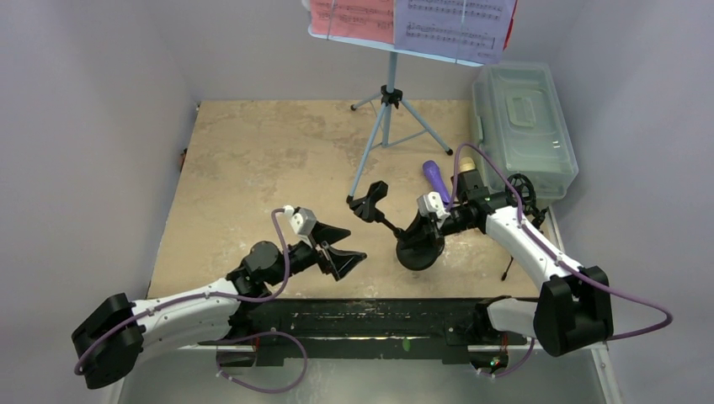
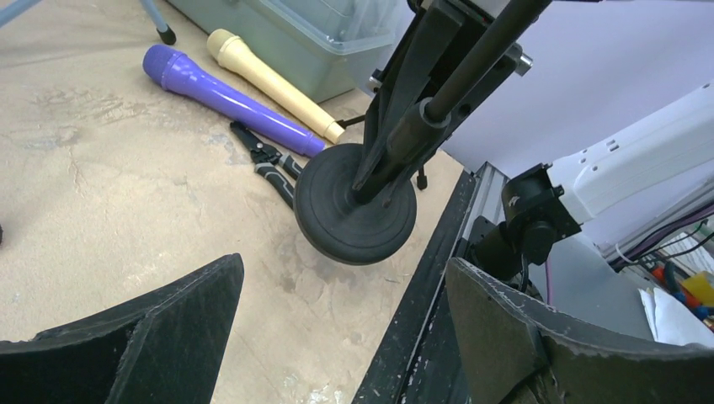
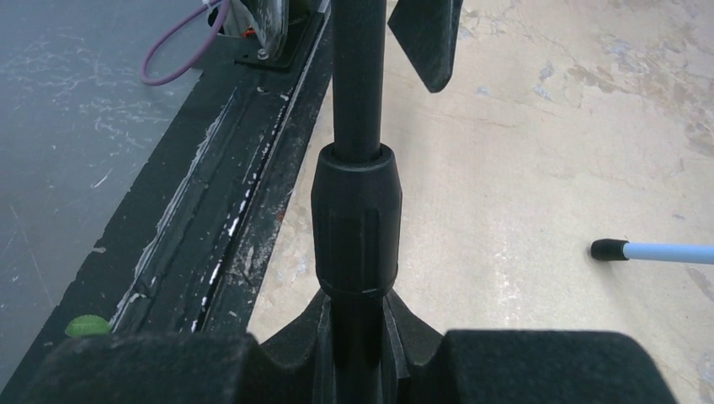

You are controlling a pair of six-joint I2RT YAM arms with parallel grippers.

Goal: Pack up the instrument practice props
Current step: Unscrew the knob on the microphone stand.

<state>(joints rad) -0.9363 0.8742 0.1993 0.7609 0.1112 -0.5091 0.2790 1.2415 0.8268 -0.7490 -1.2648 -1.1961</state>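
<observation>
Table top (image 1: 253, 160): beige, mottled with darker blotches, matte.
Left wall (image 1: 84, 126): plain pale lavender-grey, standing at the table's edge.
Back wall (image 1: 244, 50): same colour, bare.
Right wall (image 1: 648, 93): same colour, bare.
Black rail (image 1: 362, 318): runs along the table's near edge, streaked with white scrapes.
Grey surface (image 3: 67, 126): beside the rail, dull, finely scratched.
Light: even and soft, shadows faint.

Overhead camera looks down; both close wrist cameras share the pole (image 3: 355, 219).

Tan table (image 1: 253, 160), purple microphone (image 2: 231, 99), cream microphone (image 2: 274, 84), box (image 1: 526, 126)
</observation>
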